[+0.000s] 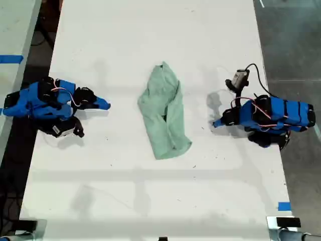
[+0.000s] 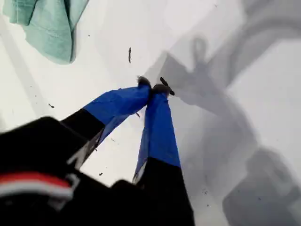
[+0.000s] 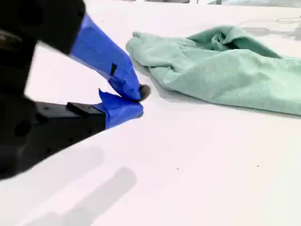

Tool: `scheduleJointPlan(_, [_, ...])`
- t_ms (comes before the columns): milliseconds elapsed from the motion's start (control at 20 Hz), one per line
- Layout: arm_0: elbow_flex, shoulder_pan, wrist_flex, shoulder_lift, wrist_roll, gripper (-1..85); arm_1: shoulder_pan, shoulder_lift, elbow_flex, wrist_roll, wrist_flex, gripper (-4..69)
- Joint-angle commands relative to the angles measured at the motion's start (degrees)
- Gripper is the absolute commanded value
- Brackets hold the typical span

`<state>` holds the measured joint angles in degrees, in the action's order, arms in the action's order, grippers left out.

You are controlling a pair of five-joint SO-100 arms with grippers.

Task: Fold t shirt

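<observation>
Since black housing fills the near part of both wrist views, only the blue fingers of each gripper show there.

Near:
- My first gripper (image 2: 153,87): blue fingers converge to dark tips that meet, so it is closed. Nothing is between them. Whether the tips touch the white table (image 2: 263,94) is unclear.
- My second gripper (image 3: 138,96): also closed with nothing held, and low over the table. The upper finger comes down onto the lower at a dark pad.
- Soft grey shadows lie on the table around both grippers.

Middle:
- The t shirt (image 1: 164,113) lies mid-table between the two arms, apart from both.
- It is pale mint-green, thin and wrinkled, and gathered into a long bundle.
- In the exterior view the bundle runs from top to bottom, narrow at the top end and broader and squarer at the bottom end.
- A dark slit near its middle marks where one layer laps over another.
- Sleeves, neck opening and hem cannot be told apart.
- The first wrist view catches only one rounded corner of the t shirt (image 2: 47,28); the rest is cut off.
- The second wrist view shows the t shirt (image 3: 221,70) just beyond the fingertips. A rolled edge faces them and the far part runs out of frame.

Far, exterior view:
- My first gripper (image 1: 215,123) is on the exterior view's right and my second gripper (image 1: 105,104) on its left. Both point inward at the cloth.
- Both arm bases are partly cut off at the table edges.
</observation>
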<state>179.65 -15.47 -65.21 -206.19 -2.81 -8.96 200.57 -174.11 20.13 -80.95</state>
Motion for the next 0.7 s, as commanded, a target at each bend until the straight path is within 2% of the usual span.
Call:
scheduleJointPlan(0, [0.18,1.49,1.67,-0.35,0.44,-0.1,-0.35,0.62,-2.29,-0.18,0.88,1.6])
scheduleJointPlan(550, [0.18,1.76,1.67,-0.35,0.44,-0.1,-0.53,0.62,-2.29,-1.76,0.88,1.6])
scheduleJointPlan(650, [-0.18,3.96,1.58,-0.35,-1.23,0.0,-0.53,0.62,-2.29,-1.85,0.88,1.6])
